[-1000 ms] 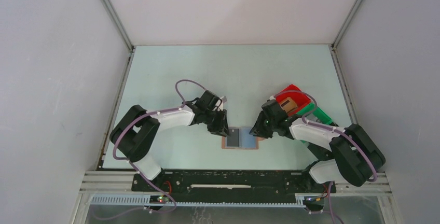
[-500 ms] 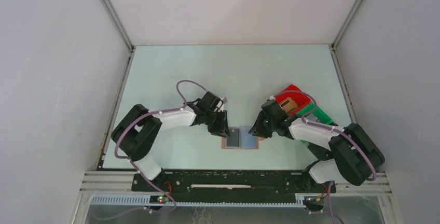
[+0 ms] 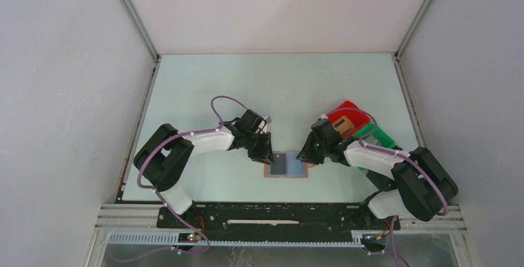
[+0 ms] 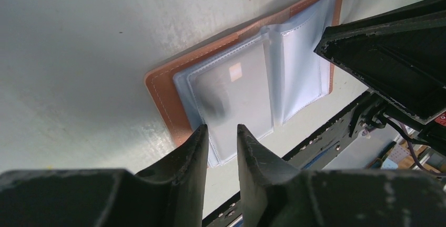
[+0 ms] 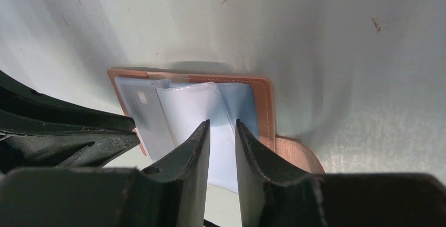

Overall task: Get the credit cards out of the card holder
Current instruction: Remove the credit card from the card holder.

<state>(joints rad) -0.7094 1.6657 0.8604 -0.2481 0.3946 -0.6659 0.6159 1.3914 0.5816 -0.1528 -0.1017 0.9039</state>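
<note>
Left gripper point(image 4: 222, 128) and right gripper point(image 5: 222, 123), narrowly parted, empty, over the open card holder point(image 3: 286, 165). Approach step; next, pinch a card edge.

The pale green table point(image 3: 259, 88) is carrying several items. The card holder point(image 3: 286, 167) is lying open and flat near the front edge, midway across. Its tan cover is facing down, its blue-grey clear sleeves are facing up, and a small tab is sticking out at one side. A red bin point(image 3: 343, 110) and a green bin point(image 3: 384, 137) are sitting toward the right. Whether they are touching cannot be confirmed, as the view there is blocked. Small brown specks point(image 5: 376, 24) are marking the surface.
</note>
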